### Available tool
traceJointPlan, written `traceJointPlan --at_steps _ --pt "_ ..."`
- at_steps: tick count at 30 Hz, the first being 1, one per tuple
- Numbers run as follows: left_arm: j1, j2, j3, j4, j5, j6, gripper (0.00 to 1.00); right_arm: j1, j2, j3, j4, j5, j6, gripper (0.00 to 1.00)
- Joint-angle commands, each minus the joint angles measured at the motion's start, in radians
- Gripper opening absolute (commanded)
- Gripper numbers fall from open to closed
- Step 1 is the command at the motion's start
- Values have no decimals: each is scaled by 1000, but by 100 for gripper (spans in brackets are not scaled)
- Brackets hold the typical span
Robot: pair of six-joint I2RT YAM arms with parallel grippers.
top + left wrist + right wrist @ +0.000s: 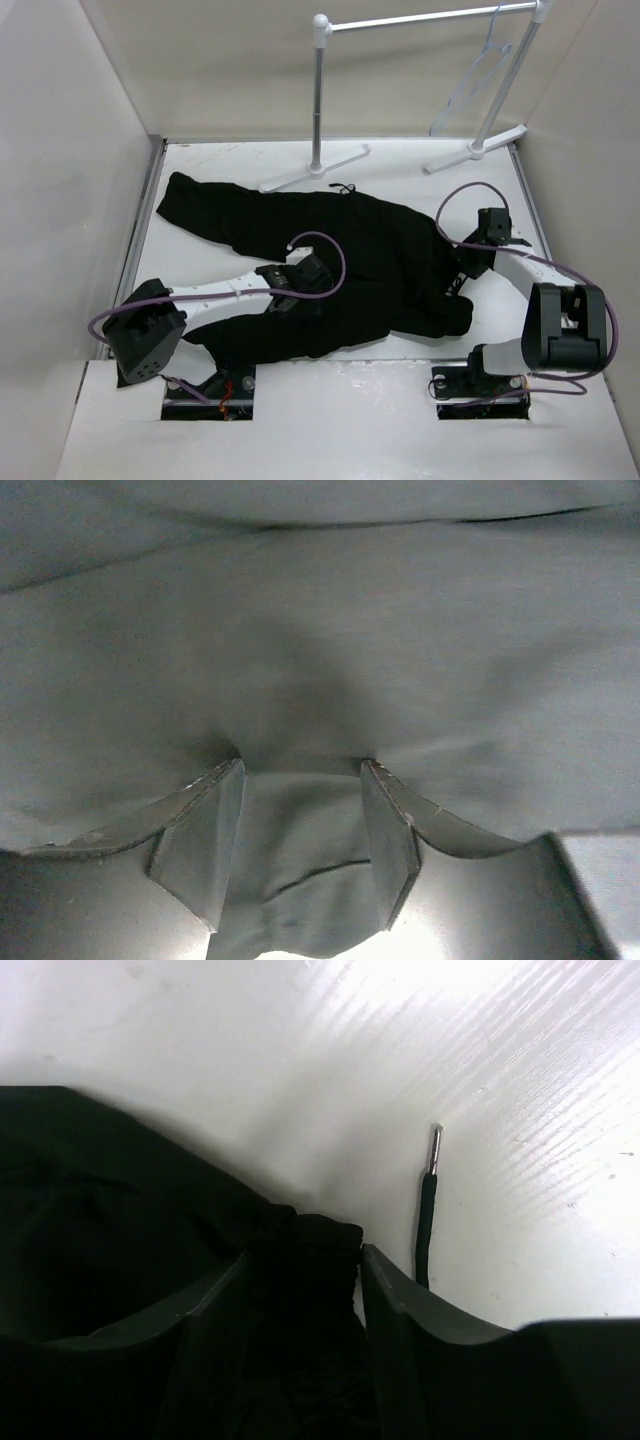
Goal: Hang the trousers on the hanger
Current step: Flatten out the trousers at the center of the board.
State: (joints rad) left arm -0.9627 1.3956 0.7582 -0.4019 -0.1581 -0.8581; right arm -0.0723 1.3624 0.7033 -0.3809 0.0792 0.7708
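The black trousers [380, 250] lie spread across the white table, legs toward the left and waist toward the right. My left gripper [298, 275] presses down on the middle of them. In the left wrist view its fingers [210, 840] are part open over the fabric [300, 860]. My right gripper [463, 275] is at the waist edge. In the right wrist view it [305, 1255] is closing on bunched black cloth [300, 1280], with the drawstring end [428, 1220] lying beside it. The pale wire hanger [482, 72] hangs on the rack at the back right.
A white tubular garment rack [420, 20] stands at the back, its feet [315, 168] on the table just behind the trousers. White walls enclose the left, right and back sides. Purple cables loop over both arms.
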Motion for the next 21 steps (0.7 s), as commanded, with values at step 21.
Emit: traceJointPlan --at_steps 21 --pt "206 -124 -137 -133 -124 30 49 -65 377 484 315 117 -27 19"
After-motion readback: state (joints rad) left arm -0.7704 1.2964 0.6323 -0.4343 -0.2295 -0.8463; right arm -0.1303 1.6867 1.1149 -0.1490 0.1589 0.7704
